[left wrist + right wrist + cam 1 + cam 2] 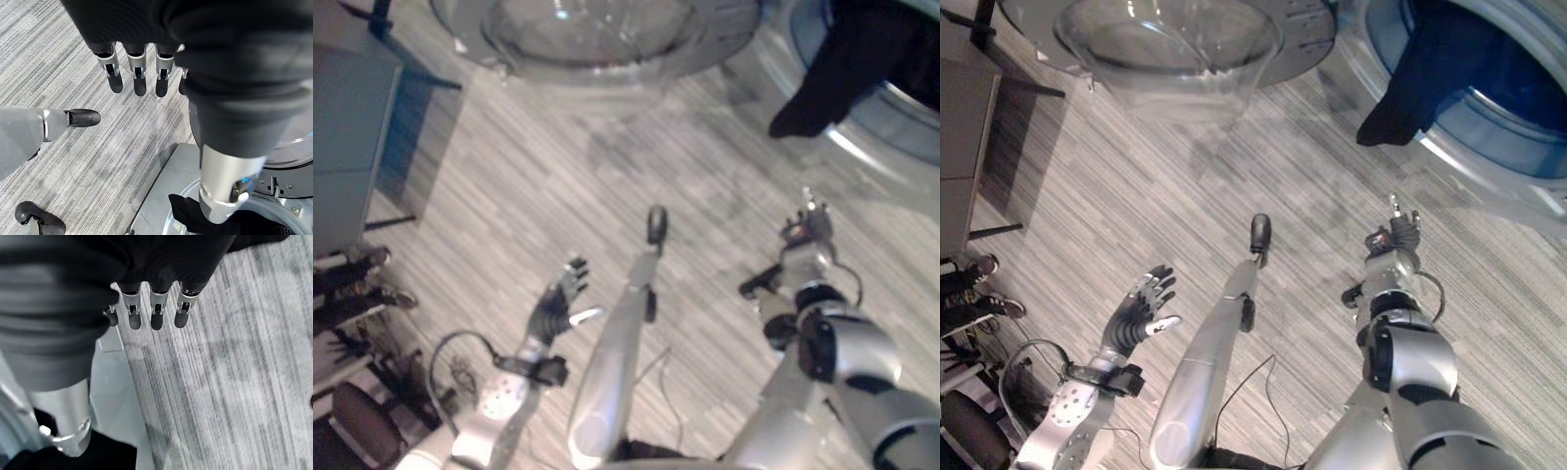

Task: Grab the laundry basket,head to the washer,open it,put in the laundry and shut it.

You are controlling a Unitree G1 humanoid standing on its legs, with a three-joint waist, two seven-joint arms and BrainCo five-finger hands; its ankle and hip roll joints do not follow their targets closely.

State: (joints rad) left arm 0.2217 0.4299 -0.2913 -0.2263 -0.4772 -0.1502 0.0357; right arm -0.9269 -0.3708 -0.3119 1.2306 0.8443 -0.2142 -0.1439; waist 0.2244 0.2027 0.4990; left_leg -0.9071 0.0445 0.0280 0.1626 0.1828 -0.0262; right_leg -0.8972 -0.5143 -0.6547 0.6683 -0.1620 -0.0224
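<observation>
The washer [1489, 147] stands at the far right with its round door [1170, 49] swung open to the left, the glass bowl facing me. A dark garment [1420, 69] hangs out of the drum opening over the rim; it also shows in the left wrist view as dark cloth [195, 218]. My right hand [1391, 245] is held out low in front of the washer, fingers [154, 308] straight and empty. Further left, over the floor, my left hand [1141, 308] is spread open with nothing in it.
Grey striped carpet lies between me and the washer. A grey cabinet [347, 137] stands at the left. A person's shoes [979, 266] show beside it, and a dark chair [357, 411] sits at the lower left.
</observation>
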